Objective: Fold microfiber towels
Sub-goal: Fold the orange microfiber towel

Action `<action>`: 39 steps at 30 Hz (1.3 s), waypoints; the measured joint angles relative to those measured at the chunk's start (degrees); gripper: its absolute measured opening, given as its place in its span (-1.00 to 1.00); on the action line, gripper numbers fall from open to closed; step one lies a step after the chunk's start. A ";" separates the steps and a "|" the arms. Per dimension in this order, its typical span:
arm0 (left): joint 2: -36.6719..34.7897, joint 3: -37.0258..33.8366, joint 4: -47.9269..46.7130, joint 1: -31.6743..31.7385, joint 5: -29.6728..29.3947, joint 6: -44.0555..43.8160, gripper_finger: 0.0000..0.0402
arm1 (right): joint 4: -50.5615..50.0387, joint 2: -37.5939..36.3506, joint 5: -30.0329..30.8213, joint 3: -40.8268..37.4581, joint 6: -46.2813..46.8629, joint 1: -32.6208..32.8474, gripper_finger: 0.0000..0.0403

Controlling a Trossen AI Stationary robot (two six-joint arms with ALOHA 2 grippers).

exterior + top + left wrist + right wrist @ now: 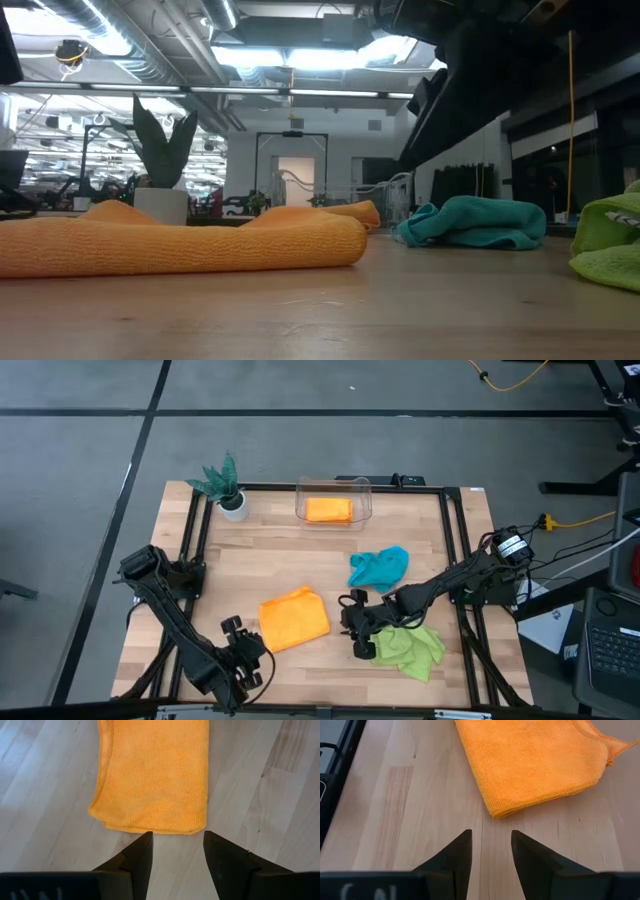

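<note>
An orange microfiber towel (295, 618) lies folded flat on the wooden table (320, 670), near its middle. My left gripper (250, 643) stands open just off the towel's near left corner, above the wood; the left wrist view shows the towel's edge (155, 827) just beyond the fingertips (177, 840). My right gripper (347, 622) stands open to the towel's right, its fingers (491, 837) short of the folded edge (520, 807). A teal towel (380, 567) lies bunched at the right of the middle. A lime green towel (410, 647) lies crumpled under my right arm.
A clear container (333, 500) at the far edge holds another folded orange towel (329, 510). A green plant in a white pot (228, 488) stands at the far left. A black frame (195, 530) runs along the table's sides. Bare wood lies along the near edge.
</note>
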 joint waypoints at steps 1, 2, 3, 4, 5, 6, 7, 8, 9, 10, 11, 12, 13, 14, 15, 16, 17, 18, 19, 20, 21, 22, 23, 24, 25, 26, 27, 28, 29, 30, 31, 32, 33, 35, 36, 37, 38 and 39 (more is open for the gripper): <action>0.00 0.00 0.00 0.00 0.02 0.00 -0.17 | 0.00 0.00 0.00 0.00 0.00 0.00 -0.31; 0.00 0.00 0.02 0.00 0.02 0.00 -0.17 | 0.01 0.02 0.01 0.00 0.00 0.00 -0.31; 0.00 0.00 0.02 0.00 0.00 0.00 -0.17 | 0.01 0.02 0.01 0.00 0.00 0.00 -0.31; 0.00 0.00 0.01 0.00 0.00 0.00 -0.17 | 0.01 0.02 0.01 0.00 0.00 0.00 -0.31; 0.00 0.00 0.02 0.00 0.01 0.01 -0.17 | 0.00 0.02 0.01 0.00 0.00 0.00 -0.31; 0.00 0.00 0.02 0.00 0.00 0.02 -0.17 | 0.01 0.02 0.01 0.00 0.00 0.00 -0.31; 0.00 0.00 0.02 0.00 0.02 0.00 -0.17 | 0.00 0.02 0.01 0.00 0.00 0.00 -0.31; 0.00 0.00 0.01 0.00 0.02 0.00 -0.17 | 0.01 0.02 0.01 0.00 0.00 0.00 -0.31; 0.00 0.00 0.02 0.00 0.02 0.00 -0.17 | -0.01 0.02 0.01 0.00 0.00 0.00 -0.31; 0.00 0.00 0.00 0.00 0.02 0.00 -0.17 | -0.01 0.02 0.01 0.00 0.00 0.00 -0.31; 0.00 0.00 0.02 0.00 0.02 0.00 -0.17 | 0.01 0.02 0.01 0.00 0.00 0.00 -0.31; 0.00 0.00 0.01 0.00 0.02 0.00 -0.17 | -0.01 0.02 0.01 0.00 0.00 0.00 -0.31; 0.00 0.00 0.02 0.00 0.02 0.01 -0.17 | -0.01 0.02 0.01 0.00 0.00 0.00 -0.31; 0.00 0.00 0.02 0.00 0.02 0.00 -0.17 | -0.01 0.02 0.01 0.00 0.00 0.00 -0.31; 0.00 0.00 0.02 0.00 0.02 0.00 -0.17 | -0.01 0.02 0.01 0.00 0.00 0.00 -0.31; 0.00 0.00 0.00 0.00 0.02 0.00 -0.17 | 0.00 0.02 0.04 0.00 0.04 0.00 -0.31; 0.00 0.00 0.02 0.00 0.02 0.00 -0.17 | 0.07 0.02 0.19 0.00 0.31 0.00 -0.31; 0.00 0.00 0.02 0.00 0.02 0.00 -0.17 | 0.25 0.02 0.68 0.00 0.50 0.00 -0.31; 0.00 0.00 0.00 0.00 0.02 0.00 -0.17 | 0.41 0.04 1.45 0.02 0.69 0.00 -0.30; 0.00 0.00 0.02 0.00 0.02 0.00 -0.17 | 0.42 0.04 2.17 0.04 0.82 0.00 -0.30; 0.00 0.00 0.02 0.00 0.02 0.00 -0.17 | 0.41 0.04 2.61 0.04 0.85 0.00 -0.28; 0.00 0.00 0.02 0.00 0.03 0.00 -0.17 | 0.41 0.04 2.61 0.04 0.80 0.00 -0.25; 0.00 0.00 0.02 0.00 0.03 0.00 -0.17 | 0.47 0.06 2.61 0.04 0.37 0.00 -0.22; 0.00 0.00 0.02 0.00 0.02 0.00 -0.17 | 0.68 0.07 2.63 0.04 0.18 -0.01 -0.18; 0.00 0.00 0.02 0.00 0.03 0.00 -0.17 | 1.15 0.07 2.64 0.04 0.16 -0.02 -0.13; 0.00 0.00 0.02 0.00 0.02 0.00 -0.17 | 1.63 0.07 2.64 0.04 0.17 -0.06 -0.07; 0.00 0.00 0.02 0.00 0.02 0.00 -0.17 | 2.01 0.07 2.64 0.04 0.20 -0.07 -0.02; 0.00 0.00 0.02 0.00 0.04 0.00 -0.17 | 2.52 0.07 2.64 0.04 0.19 -0.08 0.04; 0.00 0.00 0.02 0.00 0.04 0.00 -0.17 | 3.20 0.09 2.64 0.04 0.17 -0.07 0.10; 0.00 0.00 0.02 0.00 0.04 0.00 -0.17 | 3.94 0.09 2.66 0.06 0.02 -0.07 0.16; 0.00 0.00 0.02 0.00 0.04 0.00 -0.17 | 4.73 0.09 2.66 0.04 -0.18 -0.07 0.20; 0.00 0.00 0.02 0.00 0.03 0.00 -0.17 | 5.26 0.09 2.84 0.05 -0.47 -0.07 0.24; 0.00 0.00 0.02 0.00 0.04 0.00 -0.17 | 5.80 0.09 3.53 0.05 -1.30 -0.07 0.27; 0.00 0.00 0.02 0.00 0.04 0.00 -0.17 | 6.88 0.09 5.05 0.05 -2.37 -0.07 0.30; 0.00 0.00 0.05 0.00 0.04 0.00 -0.17 | 7.38 0.09 5.75 0.07 -2.83 -0.07 0.31; 0.00 0.00 0.12 0.00 0.04 0.00 -0.17 | 7.63 0.09 6.21 0.07 -2.86 -0.07 0.31; 0.00 0.00 0.30 0.00 0.04 -0.02 -0.17 | 7.91 0.09 6.78 0.07 -2.83 -0.07 0.31; 0.00 0.00 0.67 0.00 0.04 -0.11 -0.17 | 8.39 0.09 7.21 0.07 -2.74 -0.07 0.31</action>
